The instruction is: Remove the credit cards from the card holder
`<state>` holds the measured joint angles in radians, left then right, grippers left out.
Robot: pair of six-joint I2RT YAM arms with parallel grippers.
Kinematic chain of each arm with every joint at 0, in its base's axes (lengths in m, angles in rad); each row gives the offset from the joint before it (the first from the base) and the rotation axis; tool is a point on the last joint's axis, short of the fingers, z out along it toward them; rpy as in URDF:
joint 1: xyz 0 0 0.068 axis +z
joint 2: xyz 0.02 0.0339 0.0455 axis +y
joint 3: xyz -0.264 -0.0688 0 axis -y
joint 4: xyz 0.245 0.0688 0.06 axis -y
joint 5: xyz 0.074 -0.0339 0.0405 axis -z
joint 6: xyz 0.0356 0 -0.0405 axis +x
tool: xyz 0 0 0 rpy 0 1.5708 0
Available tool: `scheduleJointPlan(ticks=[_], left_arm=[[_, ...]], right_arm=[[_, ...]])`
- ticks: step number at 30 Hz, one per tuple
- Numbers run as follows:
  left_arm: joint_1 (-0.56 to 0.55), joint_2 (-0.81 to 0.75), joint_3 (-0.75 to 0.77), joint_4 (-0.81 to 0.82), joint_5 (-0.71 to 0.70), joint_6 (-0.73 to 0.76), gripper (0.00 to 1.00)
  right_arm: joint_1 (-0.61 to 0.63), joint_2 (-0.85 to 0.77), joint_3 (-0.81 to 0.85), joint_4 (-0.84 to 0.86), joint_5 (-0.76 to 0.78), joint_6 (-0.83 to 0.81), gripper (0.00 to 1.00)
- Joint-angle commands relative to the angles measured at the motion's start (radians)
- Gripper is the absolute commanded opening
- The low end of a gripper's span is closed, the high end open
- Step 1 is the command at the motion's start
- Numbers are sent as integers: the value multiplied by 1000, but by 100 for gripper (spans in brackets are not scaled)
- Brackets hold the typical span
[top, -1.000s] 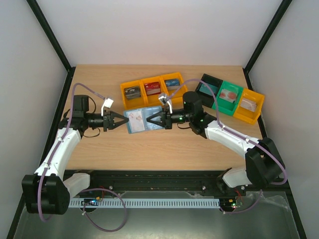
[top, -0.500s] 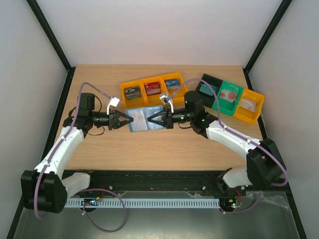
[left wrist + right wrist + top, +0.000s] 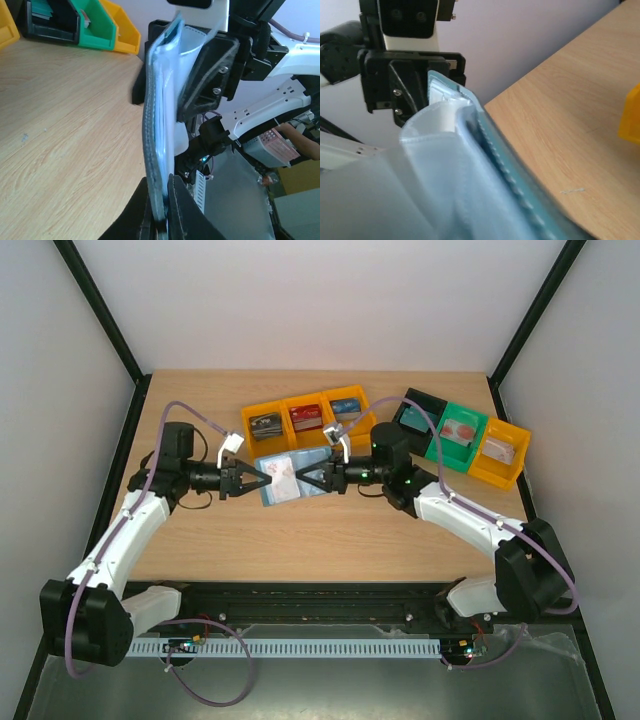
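The teal card holder [image 3: 283, 481] hangs above the table between my two grippers, held roughly flat, its open face up. My left gripper [image 3: 255, 480] is shut on its near edge [image 3: 157, 125], both jaws pressed flat against the stitched cover. My right gripper [image 3: 314, 478] is at the opposite edge, with one finger [image 3: 207, 75] against the clear sleeves and the other behind the cover. Its grip is unclear. The right wrist view is filled by pale sleeves [image 3: 445, 190] and the teal cover [image 3: 520, 185]. A red-and-white credit card [image 3: 284, 472] shows through a sleeve.
Three yellow bins [image 3: 306, 417] holding cards stand just behind the holder. A black bin [image 3: 414, 413], a green bin [image 3: 458, 430] and a yellow bin [image 3: 500, 452] sit at the back right. The wooden tabletop [image 3: 300, 540] lies below.
My left arm has moved right with the holder's left edge in its grip. The holder is still held up roughly flat between both grippers.
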<state>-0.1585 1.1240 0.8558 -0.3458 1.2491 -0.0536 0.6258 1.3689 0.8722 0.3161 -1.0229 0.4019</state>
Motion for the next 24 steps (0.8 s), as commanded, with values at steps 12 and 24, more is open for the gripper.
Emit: scheduleJointPlan(ticks=[12, 24], left_arm=[[-9, -7, 42, -95, 36, 102, 2], [29, -20, 58, -191, 117, 226, 23]], right_arm=[[91, 82, 57, 72, -23, -19, 77], [66, 58, 4, 230, -119, 70, 2]])
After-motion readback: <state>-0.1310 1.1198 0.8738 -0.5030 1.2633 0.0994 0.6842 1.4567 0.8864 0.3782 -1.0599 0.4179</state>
